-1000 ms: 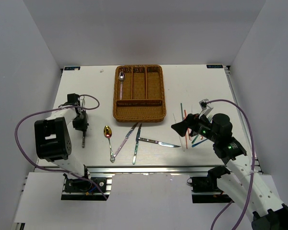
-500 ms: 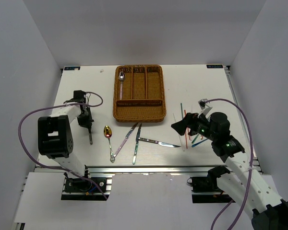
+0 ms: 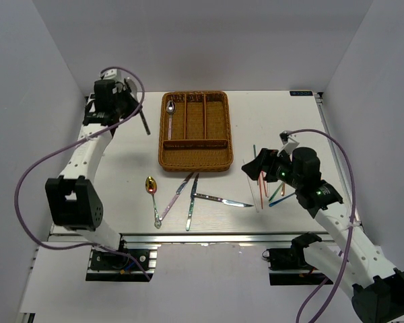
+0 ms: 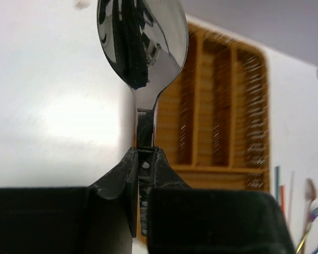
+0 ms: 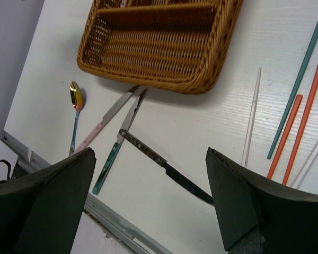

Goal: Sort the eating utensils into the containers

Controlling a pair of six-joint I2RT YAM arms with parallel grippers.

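— What surrounds you here?
— You're facing a white table [image 3: 269, 121], boxed in by plain pale grey walls: a back wall [image 3: 202, 40], a left wall [image 3: 27, 81] and a right wall [image 3: 384, 67].
— And your near edge?
— You'll see an aluminium rail [image 3: 209, 237] running along it, with bright light glinting off it.

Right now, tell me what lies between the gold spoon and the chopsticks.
Three silver knives lie between the gold spoon and the chopsticks; the top view shows it.

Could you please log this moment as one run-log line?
left hand: shut on silver spoon, left of wicker tray | right hand: open, near chopsticks
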